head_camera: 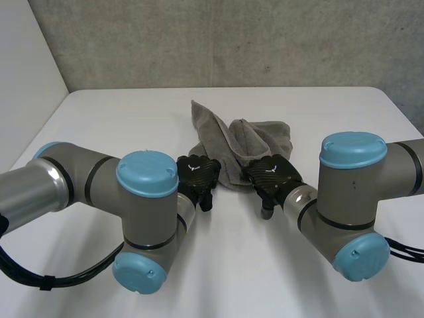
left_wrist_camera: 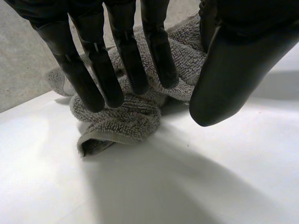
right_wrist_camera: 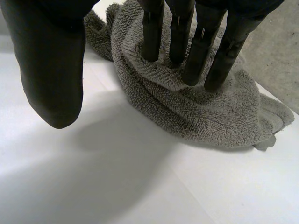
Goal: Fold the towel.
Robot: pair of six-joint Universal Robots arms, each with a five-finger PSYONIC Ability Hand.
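Note:
A grey terry towel [head_camera: 240,140] lies crumpled in a heap at the middle of the white table [head_camera: 126,119]. My left hand [head_camera: 197,175] is at the heap's near left edge. In the left wrist view its straight fingers [left_wrist_camera: 127,56] spread over a rolled fold of the towel [left_wrist_camera: 122,122], with the thumb [left_wrist_camera: 233,70] standing apart; it grips nothing. My right hand [head_camera: 270,176] is at the near right edge. In the right wrist view its straight fingertips [right_wrist_camera: 196,56] press into the towel [right_wrist_camera: 210,114], while the thumb [right_wrist_camera: 51,70] stays off the cloth over bare table.
A grey concrete wall [head_camera: 232,40] rises behind the table's far edge. A white panel [head_camera: 26,59] stands at the left. Both grey arms with light-blue caps [head_camera: 147,173] take up the near part of the table.

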